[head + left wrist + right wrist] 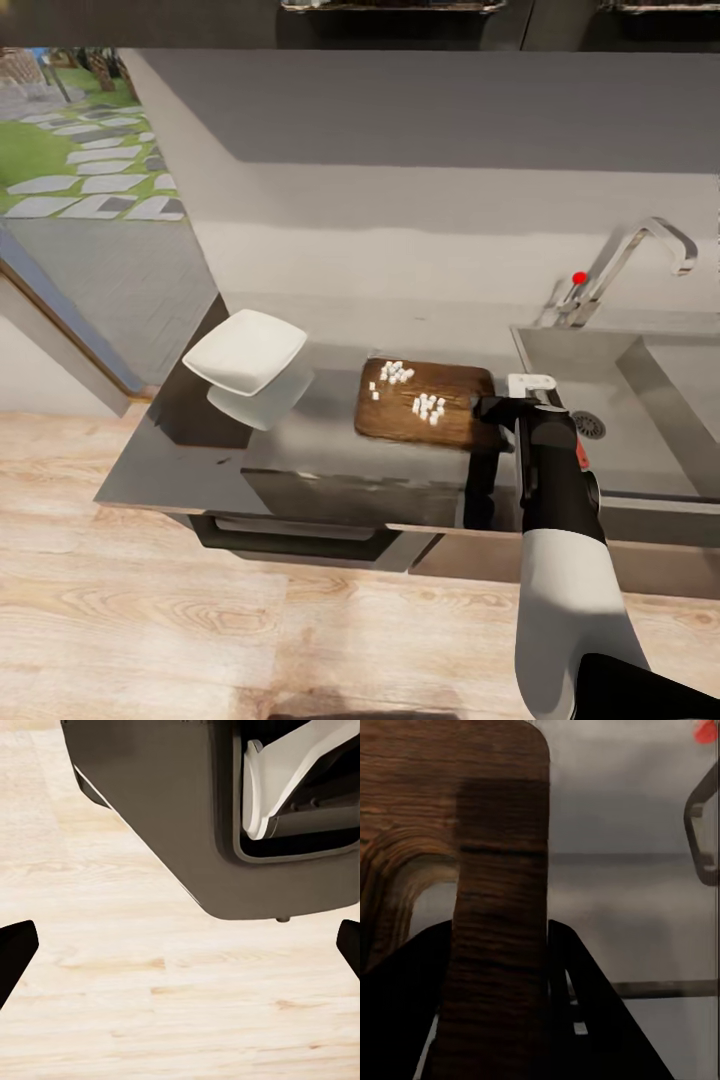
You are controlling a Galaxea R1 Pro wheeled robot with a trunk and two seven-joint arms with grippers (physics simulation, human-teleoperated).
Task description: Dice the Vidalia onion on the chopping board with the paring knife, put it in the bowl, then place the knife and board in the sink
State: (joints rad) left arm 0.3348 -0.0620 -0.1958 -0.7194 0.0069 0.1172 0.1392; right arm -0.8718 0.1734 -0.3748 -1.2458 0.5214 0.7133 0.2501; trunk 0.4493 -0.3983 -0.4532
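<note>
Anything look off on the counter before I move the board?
No: the bowl sits upright near the counter's left end and looks empty, while the diced onion lies loose on the chopping board, which the right gripper grips at its sink-side edge.

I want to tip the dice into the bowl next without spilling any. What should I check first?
1. Right pincer grips the board: ok, its fingers flank the strip beside the slot in the right wrist view.
2. Onion dice sit on the board: ok, in two clusters.
3. Bowl is upright and ready: ok, nothing in it, on the counter on the board's far side from the sink.
4. Left pincer is free to help: ok, open, over the floor.
5. Knife is off the board: ok, only the dice lie on it.
</note>
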